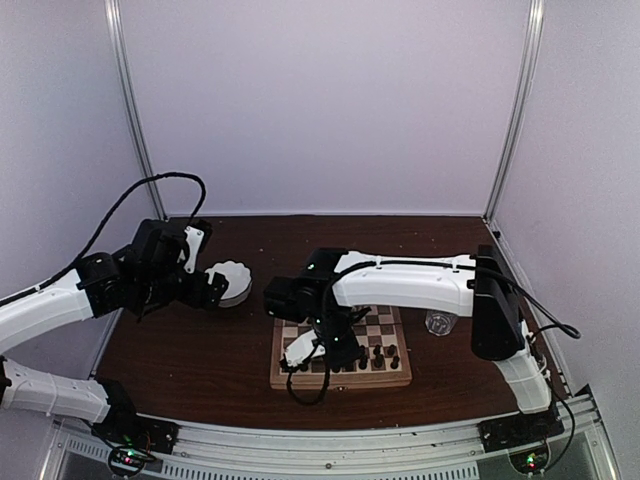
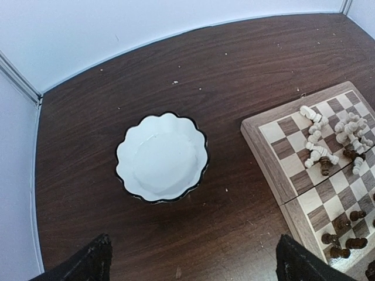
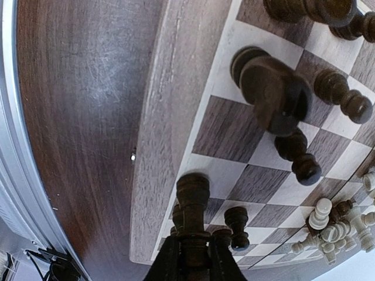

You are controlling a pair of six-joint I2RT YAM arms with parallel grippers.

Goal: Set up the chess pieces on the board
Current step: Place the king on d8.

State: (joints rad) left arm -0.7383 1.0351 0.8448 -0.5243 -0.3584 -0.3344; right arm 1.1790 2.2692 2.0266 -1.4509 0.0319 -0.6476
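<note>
Gripping a dark turned chess piece (image 3: 192, 202), my right gripper (image 3: 190, 252) has its fingers pinched narrow on the stem, above a cream square at the edge of the board (image 3: 170, 111). Board: matt wood, brown and cream checks, light grained rim. Other dark pieces (image 3: 275, 93) stand or lie on nearby squares; cream pieces (image 2: 328, 134) lie toppled in a heap on the board. My left gripper (image 2: 193, 272) is spread wide, holding nothing, above a glossy white scalloped bowl (image 2: 126, 172). A clear glass (image 1: 438, 322) stands just right of the board. Tabletop (image 2: 234, 58): dark wood grain, scuffed. Walls (image 1: 320, 100): plain pale panels, metal posts
</note>
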